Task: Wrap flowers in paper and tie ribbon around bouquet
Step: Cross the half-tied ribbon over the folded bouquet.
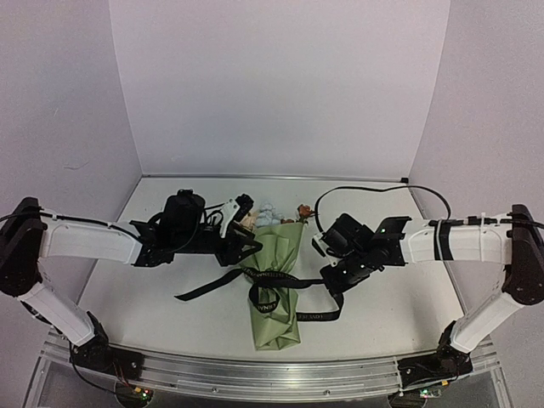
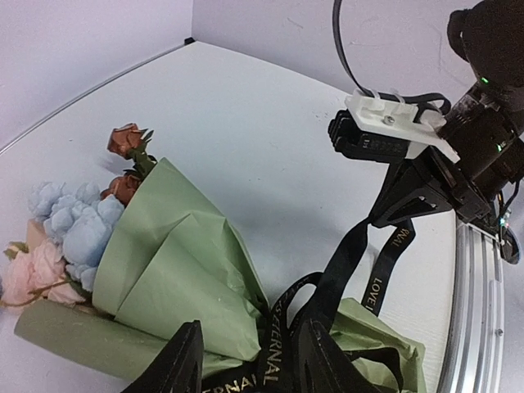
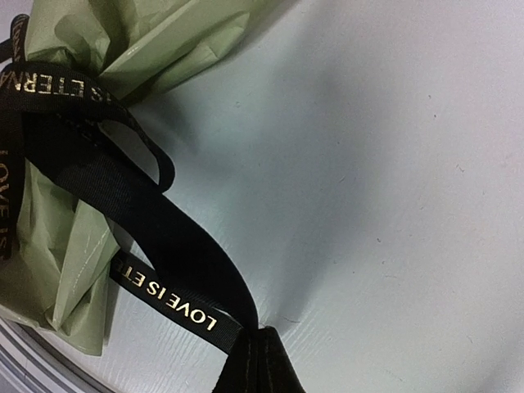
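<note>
Ribbon (image 1: 269,277) circles the waist of the bouquet (image 1: 277,327), which lies mid-frame with its heads toward the top; one tail runs right into the right gripper (image 1: 330,282), clamped on it, while the left gripper (image 1: 246,251) stands jaws apart just left of the knot.

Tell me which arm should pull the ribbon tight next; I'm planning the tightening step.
Right, probably. The right claw is shut on one end of the ribbon, which leads to the loop around the bouquet, so it could simply pull away. The left claw hangs open over the bouquet, gripping nothing.
</note>
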You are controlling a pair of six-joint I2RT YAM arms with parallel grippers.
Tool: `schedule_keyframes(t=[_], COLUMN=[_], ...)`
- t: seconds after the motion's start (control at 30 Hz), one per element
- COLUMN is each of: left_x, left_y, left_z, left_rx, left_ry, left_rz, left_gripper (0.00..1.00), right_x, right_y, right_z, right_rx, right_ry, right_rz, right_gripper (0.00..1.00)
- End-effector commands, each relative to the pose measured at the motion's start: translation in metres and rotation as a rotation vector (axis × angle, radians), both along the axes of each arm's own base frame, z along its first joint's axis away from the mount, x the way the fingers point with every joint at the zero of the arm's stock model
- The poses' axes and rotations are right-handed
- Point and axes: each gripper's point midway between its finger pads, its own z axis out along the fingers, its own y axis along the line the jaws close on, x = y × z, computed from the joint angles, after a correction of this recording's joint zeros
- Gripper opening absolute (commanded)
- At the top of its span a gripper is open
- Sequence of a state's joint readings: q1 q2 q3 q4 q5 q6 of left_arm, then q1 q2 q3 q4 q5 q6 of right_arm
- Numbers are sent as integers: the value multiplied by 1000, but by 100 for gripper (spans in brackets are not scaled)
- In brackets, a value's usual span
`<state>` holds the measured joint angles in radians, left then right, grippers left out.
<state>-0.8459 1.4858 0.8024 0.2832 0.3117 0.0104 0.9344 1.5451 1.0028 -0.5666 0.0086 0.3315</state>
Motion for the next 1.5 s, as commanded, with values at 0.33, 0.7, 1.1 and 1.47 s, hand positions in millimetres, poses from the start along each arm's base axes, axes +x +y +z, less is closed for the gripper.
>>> schedule_keyframes(t=[0.33,0.7,1.1,1.47], left_x=[-6,-10,-12,-11], left_y=[-46,-45,-47,-48], left_z=[-59,-85,-84,-81], left_rx=[284,378,359,340], left_ry=[84,103,99,103], left_rz=[-353,-382,-386,-376], left_gripper=[40,41,35,32], right_x=[-3,-17,15,22], right_y=[13,17,33,39], right_z=[0,-7,-8,-42], right_rx=[122,128,127,66], right_ry=[-64,-53,-72,-41], right_rz=[-85,33,133,156], right_gripper=[0,38,65,62])
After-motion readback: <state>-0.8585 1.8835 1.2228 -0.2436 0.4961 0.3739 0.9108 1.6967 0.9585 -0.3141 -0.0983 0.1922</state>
